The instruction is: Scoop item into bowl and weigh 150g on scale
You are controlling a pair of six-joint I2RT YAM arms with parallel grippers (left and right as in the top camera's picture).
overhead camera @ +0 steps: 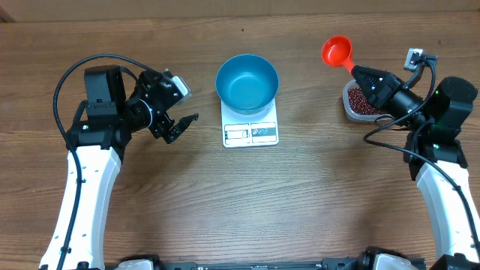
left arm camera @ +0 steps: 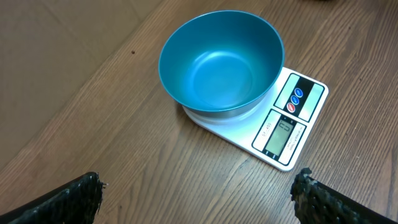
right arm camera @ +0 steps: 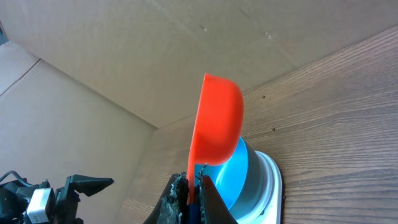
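Brown wood-grain table right across the view. Far right, a clear rounded plastic tub sits on it. Just beyond the tub, a bright orange-red plastic scoop is up off the wood, its round cup toward the far edge. Plain tan board behind.

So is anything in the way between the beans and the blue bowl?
Nothing I can see. Only bare table lies between the beans in their clear tub and the empty blue bowl on the scale. The right tool grips the red scoop.

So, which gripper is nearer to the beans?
Right. The right gripper, shut on the scoop, hovers just by the beans; the left gripper is far across, past the bowl.
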